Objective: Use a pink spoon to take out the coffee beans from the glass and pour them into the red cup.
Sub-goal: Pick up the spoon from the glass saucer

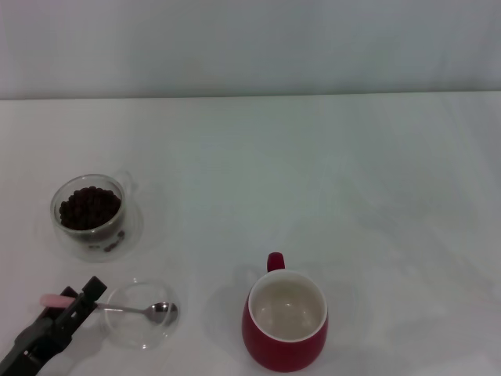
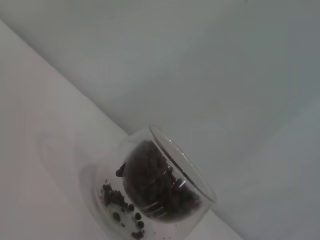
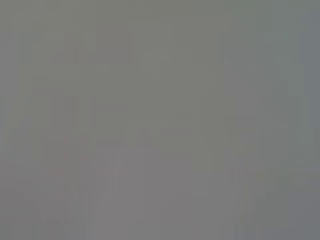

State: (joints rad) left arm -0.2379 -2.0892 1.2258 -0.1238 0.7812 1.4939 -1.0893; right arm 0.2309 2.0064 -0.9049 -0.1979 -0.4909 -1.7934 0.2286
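I have the left hand [image 1: 82,301] low at the near left of the tabletop [image 1: 313,172], its dark fingers set on either side of the pale handle of the pink spoon [image 1: 117,307]. From the head view they seem to be around the handle, but I cannot tell whether they are pressed firmly onto it or only resting beside it. The right hand is nowhere in my views, and its wrist camera shows only flat grey.

The step I judge to be in hand is getting a sure hold on the spoon. To do it well I want the pinch square across the handle, near its end, so the bowl stays level and does not roll when I lift. The metal bowl rests inside a shallow clear dish [image 1: 141,315] just beyond my fingers, so I should lift straight up first, clearing the dish rim before swinging away, or the dish may drag.

From my hand, the glass [image 1: 90,215] with the coffee beans [image 1: 90,207] stands farther out, near and slightly to the side; the left wrist view looks right at it, heaped with beans. The red cup [image 1: 286,319] sits well apart toward my right, empty, handle pointing away.
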